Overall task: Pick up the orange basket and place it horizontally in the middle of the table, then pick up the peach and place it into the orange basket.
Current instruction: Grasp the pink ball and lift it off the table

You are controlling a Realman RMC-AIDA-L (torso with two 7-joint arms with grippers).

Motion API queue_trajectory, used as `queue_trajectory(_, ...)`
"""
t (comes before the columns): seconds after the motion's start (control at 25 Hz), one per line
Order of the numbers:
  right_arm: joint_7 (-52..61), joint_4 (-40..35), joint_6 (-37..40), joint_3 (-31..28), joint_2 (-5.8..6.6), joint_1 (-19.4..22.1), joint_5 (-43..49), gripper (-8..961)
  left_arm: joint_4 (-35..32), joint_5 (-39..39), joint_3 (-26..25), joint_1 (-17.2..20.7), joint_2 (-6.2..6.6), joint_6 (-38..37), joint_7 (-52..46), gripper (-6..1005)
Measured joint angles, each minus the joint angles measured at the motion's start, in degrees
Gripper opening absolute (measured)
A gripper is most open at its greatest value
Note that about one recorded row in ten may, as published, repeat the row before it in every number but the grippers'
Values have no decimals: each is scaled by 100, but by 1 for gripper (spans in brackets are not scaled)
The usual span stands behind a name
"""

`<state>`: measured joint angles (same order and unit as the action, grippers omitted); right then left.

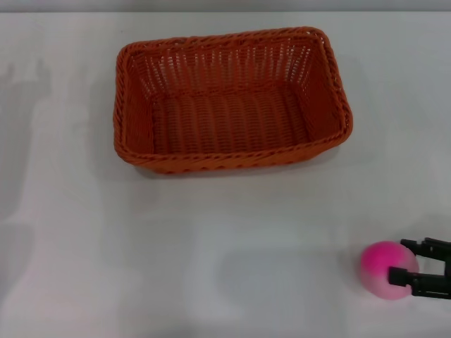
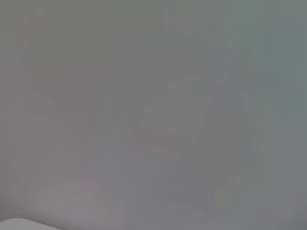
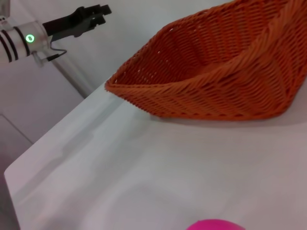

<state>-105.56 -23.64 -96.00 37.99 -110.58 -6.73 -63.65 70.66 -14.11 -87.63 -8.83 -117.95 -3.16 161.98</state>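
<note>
The orange basket [image 1: 232, 98] lies lengthwise across the back middle of the white table [image 1: 211, 246], empty; the right wrist view shows its near wall [image 3: 216, 81]. The pink peach [image 1: 384, 271] rests near the table's front right corner. My right gripper [image 1: 403, 260] comes in from the right edge. Its black fingers [image 1: 399, 277] are open around the peach's right side. Only the peach's top [image 3: 216, 225] shows in the right wrist view. My left gripper [image 3: 91, 14] hangs raised beyond the table's left side, seen only in the right wrist view.
White tabletop stretches between the basket and the peach and across the front left. The table's left edge [image 3: 53, 139] shows in the right wrist view. The left wrist view holds only a plain grey surface.
</note>
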Motion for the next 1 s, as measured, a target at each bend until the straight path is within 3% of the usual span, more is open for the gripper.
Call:
queue_trajectory(0.2, 3, 1, 68, 0, -78, -172, 235, 865, 2, -8, 0, -2, 13, 0, 0, 528)
queue_trajectory(0.72, 261, 3, 37, -3, -98, -396, 454, 858, 7, -24, -66, -4, 23, 37, -9, 527)
queue_trajectory(1.0, 400, 11, -14, -3, -74, -616, 745, 549, 2, -2, -90, -4, 15, 49, -9, 528)
